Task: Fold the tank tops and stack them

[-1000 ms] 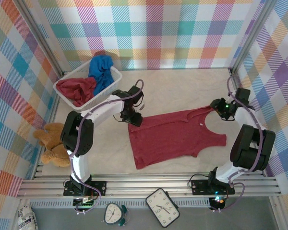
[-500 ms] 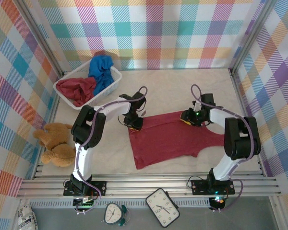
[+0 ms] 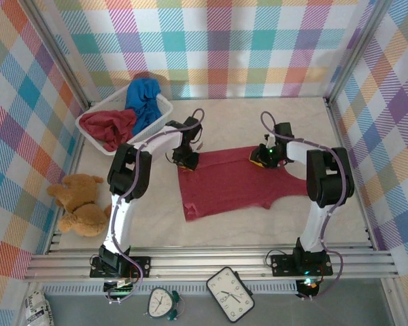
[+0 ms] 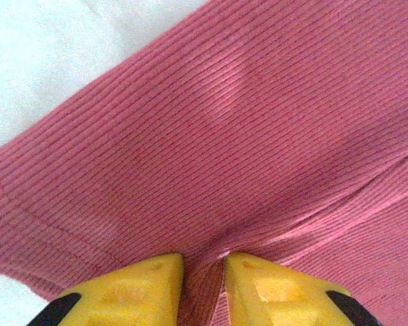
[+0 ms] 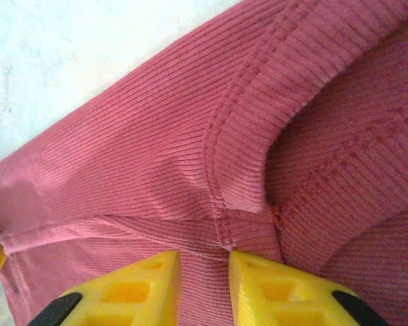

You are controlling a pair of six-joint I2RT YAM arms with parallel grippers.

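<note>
Tank top first, on the left wrist camera: dark red top point(image 4: 245, 122), my fingers point(image 4: 122, 288) clamped on a thin ridge of it. That's a shallow bite, I reckon; if I pull hard it slips free.

Right wrist: fingers point(image 5: 122, 292) pinch the cloth beside the armhole seam. Layers bunch there, so I may lift just one and skew the fold.

Top camera: left gripper point(image 3: 185, 160) and right gripper point(image 3: 263, 157) hold its far edge, mid-table. I count three tank tops: this one spread out, plus one red top point(image 3: 107, 127) and one blue top point(image 3: 143, 98) in one basket point(image 3: 166, 106) far left. One teddy bear point(image 3: 78, 204) sits near left, two clocks point(image 3: 230, 293) nearest.
</note>
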